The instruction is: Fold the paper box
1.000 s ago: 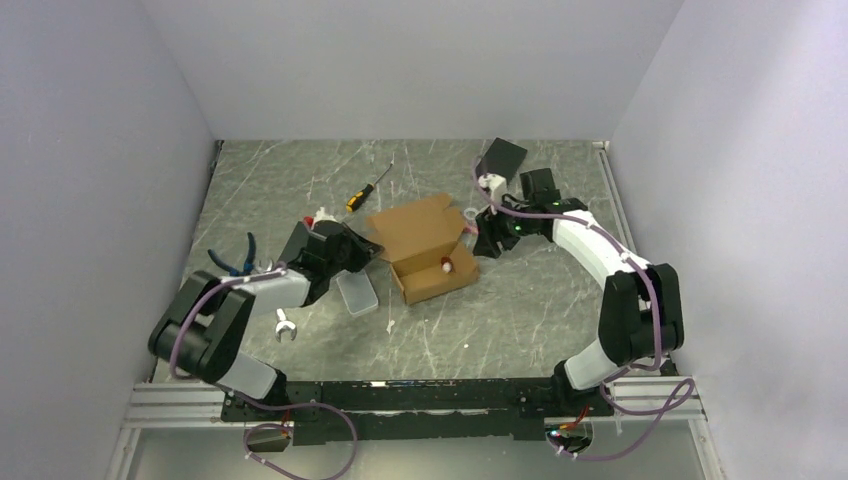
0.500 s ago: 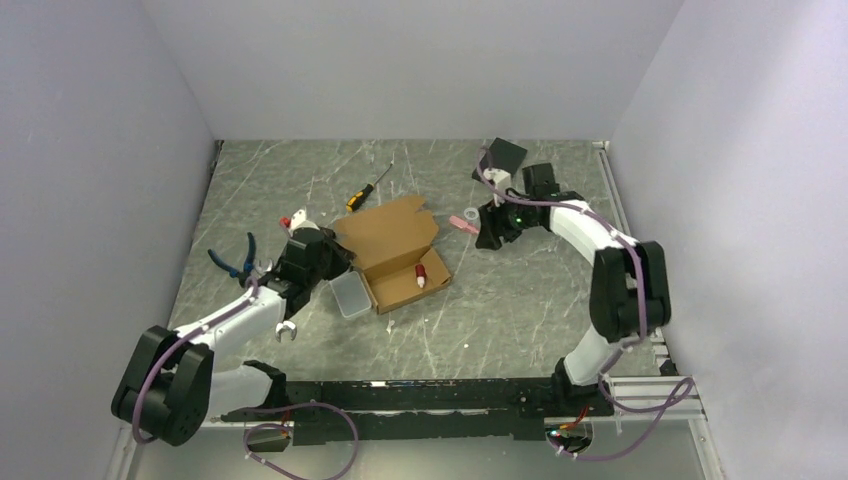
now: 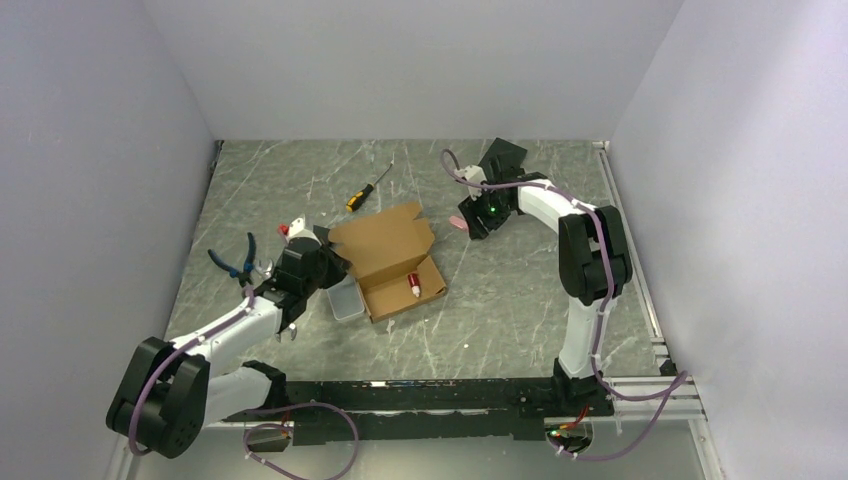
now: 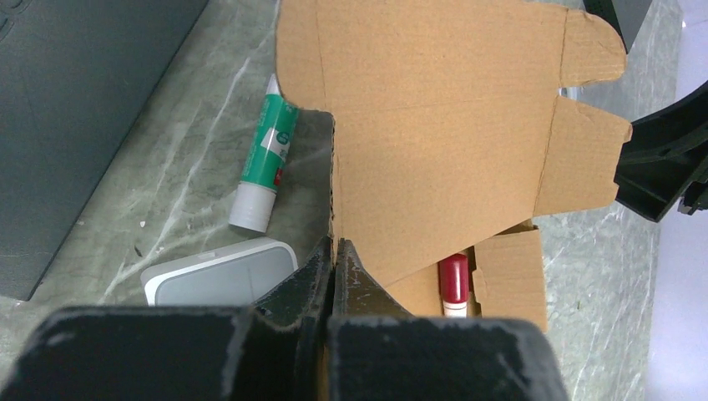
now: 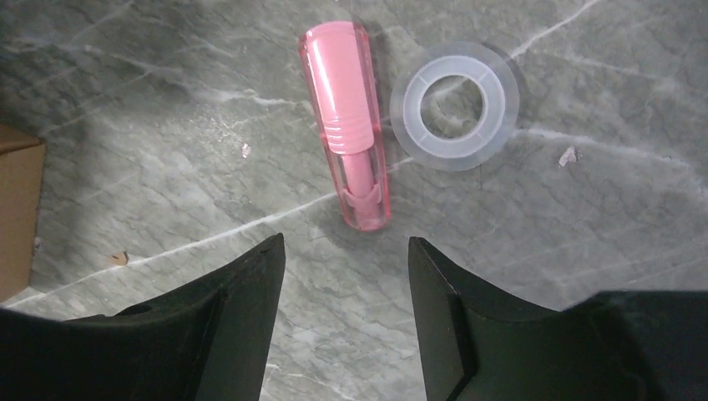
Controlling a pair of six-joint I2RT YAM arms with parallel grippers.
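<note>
The paper box (image 3: 385, 243) lies on the counter (image 3: 500, 300), tray formed, lid open; closing + tab tucking remain. The left pincer (image 4: 335, 261) is pinched tight on the box's left edge; the right pincer (image 5: 342, 251), spread wide & empty, hangs right of the box.

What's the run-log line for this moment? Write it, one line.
left gripper: shut on paper box edge | right gripper: open, aimed at pink tube | paper box: lid open
</note>
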